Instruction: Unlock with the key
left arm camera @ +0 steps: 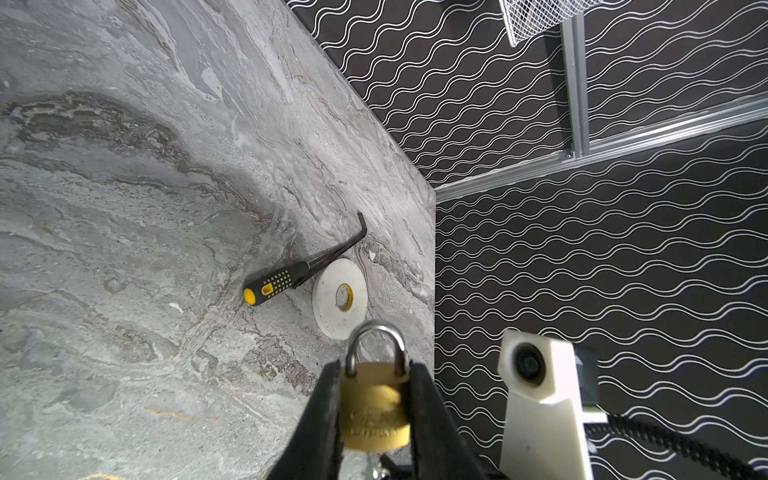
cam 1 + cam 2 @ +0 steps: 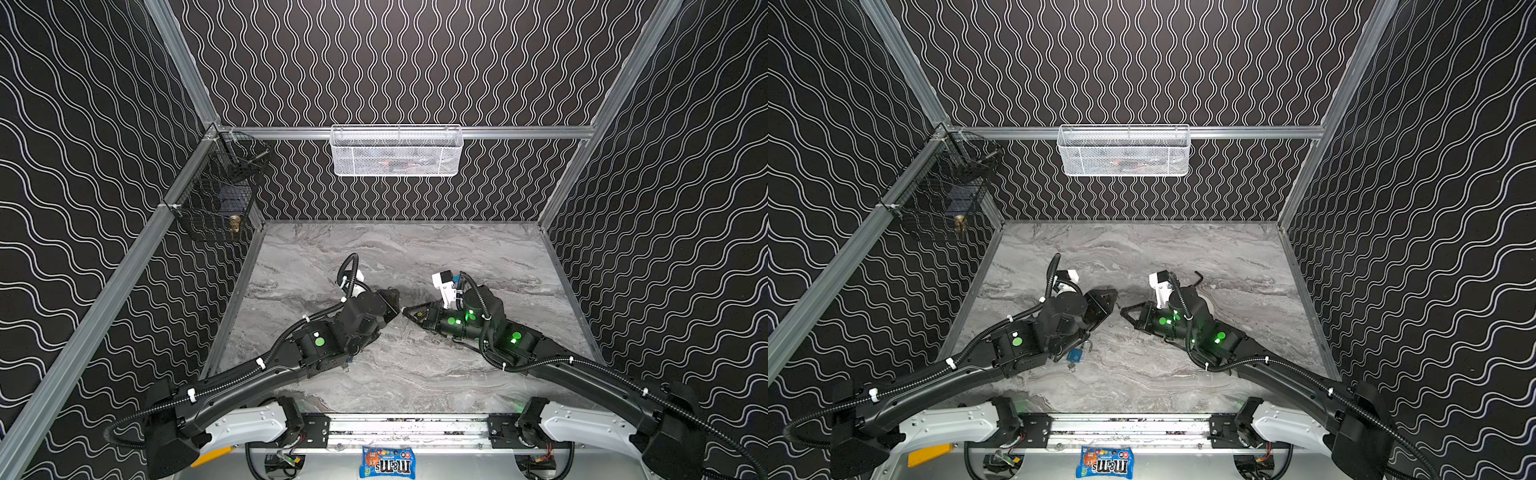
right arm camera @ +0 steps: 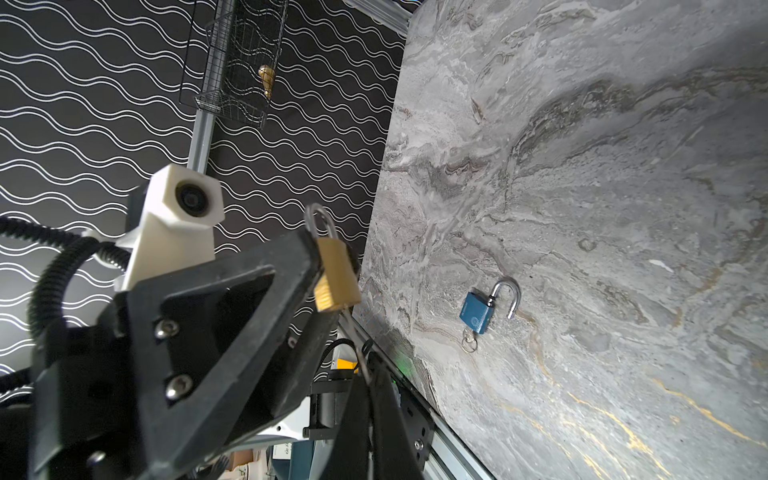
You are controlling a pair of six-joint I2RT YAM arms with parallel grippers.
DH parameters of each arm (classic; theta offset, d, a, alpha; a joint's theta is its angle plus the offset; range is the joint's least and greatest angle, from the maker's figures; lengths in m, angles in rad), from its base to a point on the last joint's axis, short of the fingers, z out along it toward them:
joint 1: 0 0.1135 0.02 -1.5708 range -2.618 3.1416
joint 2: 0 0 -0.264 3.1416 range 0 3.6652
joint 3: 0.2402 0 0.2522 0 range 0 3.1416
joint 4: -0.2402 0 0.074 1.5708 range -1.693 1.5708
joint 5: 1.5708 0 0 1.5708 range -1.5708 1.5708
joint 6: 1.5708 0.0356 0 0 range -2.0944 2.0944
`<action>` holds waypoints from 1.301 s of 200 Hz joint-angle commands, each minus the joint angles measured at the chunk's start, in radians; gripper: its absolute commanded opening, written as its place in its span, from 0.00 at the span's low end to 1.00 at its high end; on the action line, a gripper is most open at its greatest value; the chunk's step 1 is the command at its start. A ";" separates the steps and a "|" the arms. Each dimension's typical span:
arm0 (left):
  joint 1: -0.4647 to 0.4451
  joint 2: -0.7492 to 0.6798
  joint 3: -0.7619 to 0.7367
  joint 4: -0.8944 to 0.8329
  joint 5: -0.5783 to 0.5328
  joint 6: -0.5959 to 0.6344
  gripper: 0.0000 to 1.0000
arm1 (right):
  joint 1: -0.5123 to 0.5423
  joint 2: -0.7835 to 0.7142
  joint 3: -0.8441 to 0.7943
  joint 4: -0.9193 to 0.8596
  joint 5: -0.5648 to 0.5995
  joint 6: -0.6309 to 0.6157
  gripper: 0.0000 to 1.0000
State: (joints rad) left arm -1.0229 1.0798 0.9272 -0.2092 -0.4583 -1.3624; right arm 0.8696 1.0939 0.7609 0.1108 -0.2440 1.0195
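Note:
My left gripper [image 1: 374, 370] is shut on a brass padlock [image 1: 374, 409] and grips its body by the sides, with the steel shackle closed and pointing away from the wrist. In both top views this gripper [image 2: 392, 299] meets my right gripper [image 2: 407, 311] tip to tip over the middle of the table. The right gripper [image 3: 368, 365] is shut on a thin silver key [image 3: 355, 336]. The key's shaft reaches up to the underside of the brass padlock [image 3: 336, 278]. I cannot tell whether the key is inside the keyhole.
A blue padlock [image 3: 478, 311] lies on the marble table [image 2: 457, 374] with its shackle open and a key ring at its base. A black-and-yellow hook tool [image 1: 291, 274] and a white tape roll [image 1: 340, 297] lie toward the right wall. A white basket [image 2: 397, 151] and black wire baskets [image 2: 216, 208] hang on the walls.

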 commanded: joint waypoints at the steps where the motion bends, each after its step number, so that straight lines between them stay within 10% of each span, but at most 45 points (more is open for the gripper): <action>1: 0.000 0.002 0.007 0.019 -0.008 -0.008 0.00 | 0.000 -0.003 0.012 0.025 0.005 -0.010 0.00; 260: 0.000 0.034 0.045 -0.076 -0.006 0.059 0.00 | -0.063 -0.006 0.048 0.028 -0.056 -0.007 0.00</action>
State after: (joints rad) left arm -1.0218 1.1103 0.9653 -0.2333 -0.4625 -1.3159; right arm 0.8093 1.1000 0.7910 0.0978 -0.3252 1.0142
